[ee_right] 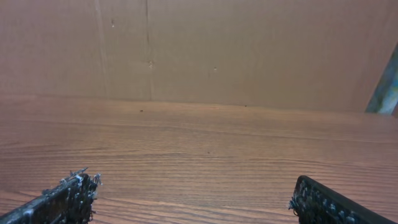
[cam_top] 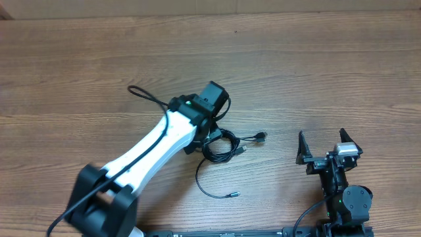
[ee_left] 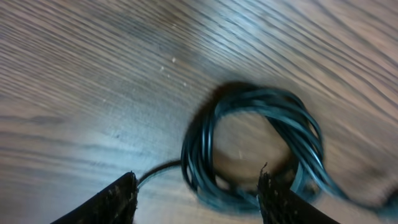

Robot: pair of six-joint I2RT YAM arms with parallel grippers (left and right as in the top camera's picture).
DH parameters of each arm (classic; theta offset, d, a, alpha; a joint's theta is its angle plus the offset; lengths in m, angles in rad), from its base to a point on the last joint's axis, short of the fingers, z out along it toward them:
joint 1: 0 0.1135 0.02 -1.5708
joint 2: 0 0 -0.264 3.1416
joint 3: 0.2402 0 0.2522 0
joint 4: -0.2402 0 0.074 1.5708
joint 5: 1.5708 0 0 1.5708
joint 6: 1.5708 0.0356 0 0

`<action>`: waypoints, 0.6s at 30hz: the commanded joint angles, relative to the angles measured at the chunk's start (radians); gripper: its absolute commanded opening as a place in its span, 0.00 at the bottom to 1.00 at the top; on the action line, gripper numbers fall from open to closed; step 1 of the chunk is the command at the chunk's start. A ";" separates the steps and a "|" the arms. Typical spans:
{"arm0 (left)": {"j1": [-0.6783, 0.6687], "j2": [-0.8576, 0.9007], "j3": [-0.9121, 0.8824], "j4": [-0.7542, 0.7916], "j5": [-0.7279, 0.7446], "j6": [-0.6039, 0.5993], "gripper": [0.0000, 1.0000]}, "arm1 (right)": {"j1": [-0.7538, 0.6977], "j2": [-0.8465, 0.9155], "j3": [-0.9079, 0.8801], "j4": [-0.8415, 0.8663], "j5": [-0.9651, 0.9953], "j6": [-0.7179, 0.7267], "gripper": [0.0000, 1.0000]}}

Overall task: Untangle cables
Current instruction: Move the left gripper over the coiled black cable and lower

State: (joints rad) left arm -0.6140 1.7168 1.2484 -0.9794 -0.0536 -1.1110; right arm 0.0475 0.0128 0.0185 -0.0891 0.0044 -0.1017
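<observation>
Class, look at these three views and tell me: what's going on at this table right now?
The left gripper is down over the thin black cables, which lie coiled together on the wooden table. Its jaws stand apart above the coil, not clamped on it. A few plug ends trail out of the coil. The right gripper sits off to the side, open and empty.

cables (cam_top: 220, 146) on table (cam_top: 296, 72), centre | left hand (ee_left: 196, 185) over cables | right hand (cam_top: 322, 143) well right, apart
</observation>
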 commanded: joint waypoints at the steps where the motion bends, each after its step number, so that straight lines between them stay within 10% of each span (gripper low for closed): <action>1: -0.002 0.090 0.015 0.058 -0.036 -0.101 0.61 | 0.002 -0.010 -0.011 0.006 0.001 -0.001 1.00; 18: -0.005 0.193 0.003 0.095 0.001 -0.097 0.47 | 0.002 -0.010 -0.011 0.006 0.001 -0.001 1.00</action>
State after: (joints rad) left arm -0.6140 1.9003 1.2491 -0.8856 -0.0383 -1.1881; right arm 0.0475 0.0128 0.0185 -0.0895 0.0044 -0.1017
